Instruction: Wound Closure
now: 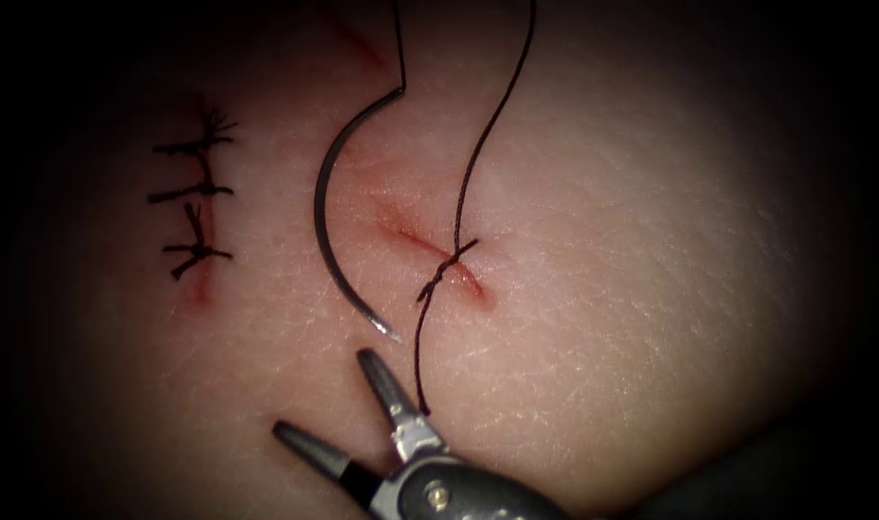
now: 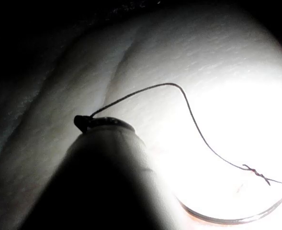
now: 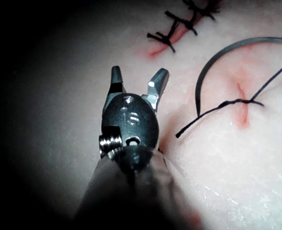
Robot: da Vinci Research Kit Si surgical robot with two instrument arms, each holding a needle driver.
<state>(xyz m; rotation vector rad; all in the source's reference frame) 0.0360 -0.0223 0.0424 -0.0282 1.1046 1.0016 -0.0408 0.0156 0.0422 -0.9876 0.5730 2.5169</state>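
The curved needle (image 1: 325, 207) lies free on the tissue (image 1: 603, 241) just left of the cut (image 1: 429, 252), with no part of it in the tissue and neither tool holding it. Thread (image 1: 487, 125) runs up from its blunt end. A knotted stitch (image 1: 446, 268) crosses the cut, and its short tail (image 1: 420, 376) ends beside my right tool (image 1: 323, 393). That tool sits below the needle's point, jaws open and holding nothing. In the left wrist view the thread (image 2: 188, 108) runs from the knot (image 2: 255, 171) to my left tool's tip (image 2: 83, 123), which grips it.
A second cut (image 1: 198, 207) at the far left is closed with three dark stitches, seen also in the right wrist view as stitches (image 3: 179, 21). Faint red fluid (image 1: 362, 43) marks the tissue above the needle.
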